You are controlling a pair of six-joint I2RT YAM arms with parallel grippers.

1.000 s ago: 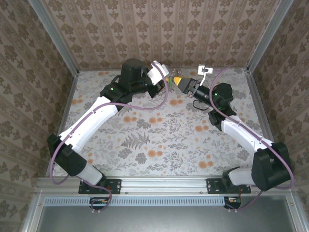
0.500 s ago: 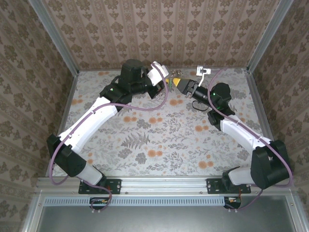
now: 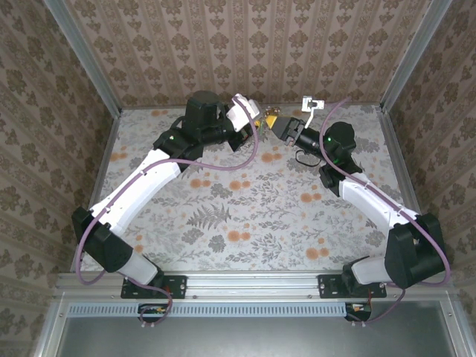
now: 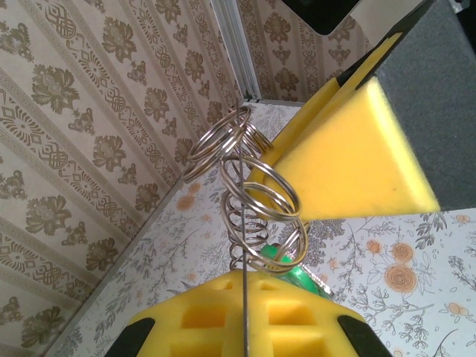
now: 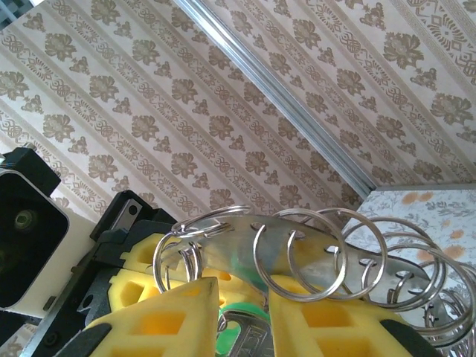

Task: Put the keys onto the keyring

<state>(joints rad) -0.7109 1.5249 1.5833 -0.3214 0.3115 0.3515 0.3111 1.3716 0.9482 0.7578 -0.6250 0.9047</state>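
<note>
Bases of both arms are bolted to the grooved aluminium rail at the near edge, and from there the flat table (image 3: 245, 216), covered with a printed cloth of orange flowers and grey ferns, is spread out. Its broad middle lies open between the two forearms. Both wrists are gathered at the far edge, close to the back wall, where little room is left.

At this place the left gripper (image 4: 244, 294), with soft yellow foam pads cut with square hollows, is pressed closed on the thin brown-tan band-like keyring hoop (image 5: 219, 249). From the left wrist this hoop is seen edge-on as a fine line between the pads. A cluster of shiny silver wire split rings (image 4: 249, 193) is threaded along the curved band.

The right gripper (image 5: 244, 290), with the same yellow foam, is brought against it from the other side. Its jaws are narrowly apart, and through the gap is seen the tiny key with bright green head and short silvery blade (image 5: 245, 312), which is not gripped by them. Marks on the blade are too blurred to be read.

Behind, a slanted aluminium corner post (image 5: 282, 97) and walls of beige damask wallpaper (image 3: 245, 52) are seen.
</note>
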